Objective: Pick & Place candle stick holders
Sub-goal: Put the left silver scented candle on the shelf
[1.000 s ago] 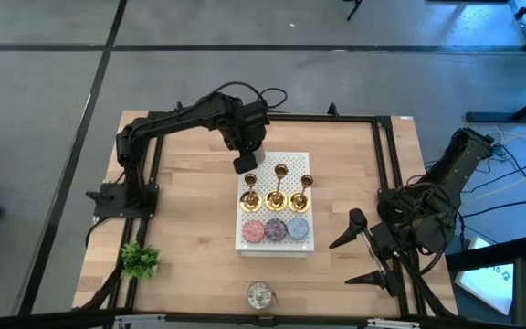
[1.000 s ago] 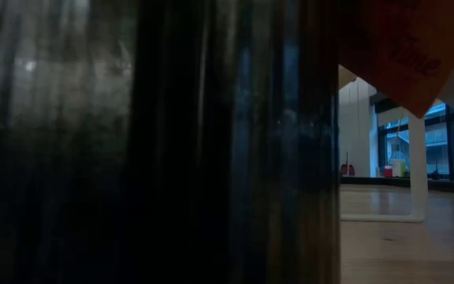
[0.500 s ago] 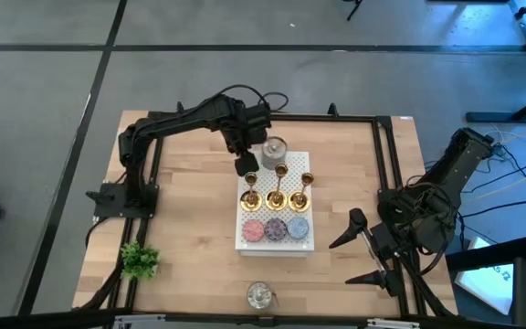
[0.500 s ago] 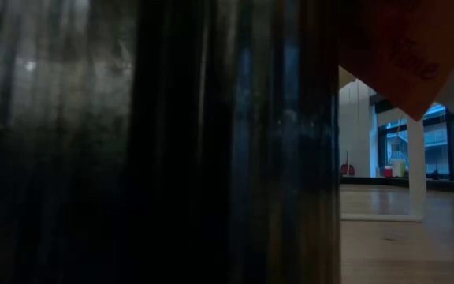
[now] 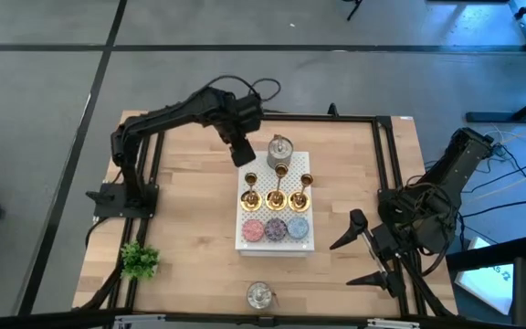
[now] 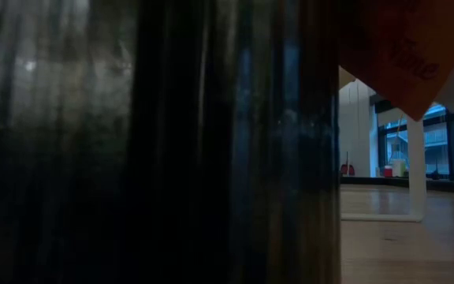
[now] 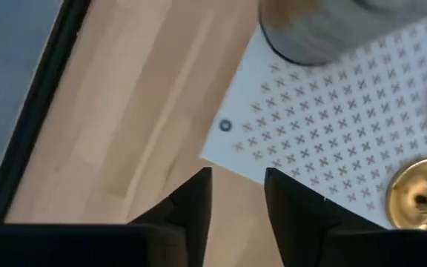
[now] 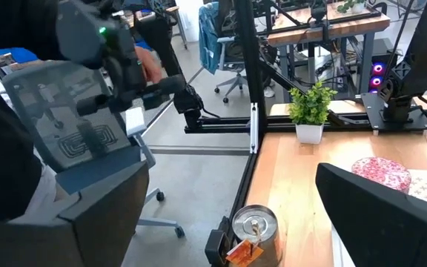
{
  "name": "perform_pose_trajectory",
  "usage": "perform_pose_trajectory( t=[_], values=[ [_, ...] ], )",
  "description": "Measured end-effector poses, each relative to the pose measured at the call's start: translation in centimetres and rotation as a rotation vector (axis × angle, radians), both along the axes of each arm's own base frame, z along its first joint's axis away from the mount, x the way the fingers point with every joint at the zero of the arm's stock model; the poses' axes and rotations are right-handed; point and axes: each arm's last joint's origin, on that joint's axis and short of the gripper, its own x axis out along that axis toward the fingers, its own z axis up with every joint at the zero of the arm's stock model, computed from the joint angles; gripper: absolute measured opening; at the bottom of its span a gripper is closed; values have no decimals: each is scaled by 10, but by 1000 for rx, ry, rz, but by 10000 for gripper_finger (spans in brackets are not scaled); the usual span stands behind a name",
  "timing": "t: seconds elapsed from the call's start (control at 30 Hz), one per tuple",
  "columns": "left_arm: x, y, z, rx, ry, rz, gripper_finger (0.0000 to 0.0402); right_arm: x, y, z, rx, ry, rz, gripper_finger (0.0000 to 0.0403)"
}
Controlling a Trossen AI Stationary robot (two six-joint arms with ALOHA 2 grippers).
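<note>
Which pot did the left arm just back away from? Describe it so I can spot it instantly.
On the white perforated board at the middle of the wooden table, look at the far edge, behind the row of three gold candle stick holders. The squat silvery round pot stands there alone, beside the left gripper; its twin sits off the board.

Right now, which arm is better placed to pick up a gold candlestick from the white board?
Left. The left gripper hovers at the white board's far-left corner, close to the nearest candle stick holder. The right gripper sits off the board near the table's right edge.
</note>
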Motion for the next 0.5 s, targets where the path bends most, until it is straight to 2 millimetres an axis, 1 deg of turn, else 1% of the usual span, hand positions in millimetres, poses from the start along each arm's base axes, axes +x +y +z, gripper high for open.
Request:
perform_pose_trajectory(
  t=[0.13,0.23,0.33,0.43,0.5],
  values=[
    [-6,14,11,-60,-68,58,99,0,0,0,0,0,0,390],
    [-7,20,25,-71,-157,61,80,0,0,0,1,0,0,390],
    [-3,21,35,-71,-233,64,62,0,0,0,1,-1,0,390],
    [4,24,42,-141,-316,77,55,0,0,0,2,-2,-1,390],
    [8,27,41,-196,-346,78,57,0,0,0,1,-1,-2,390]
  ],
)
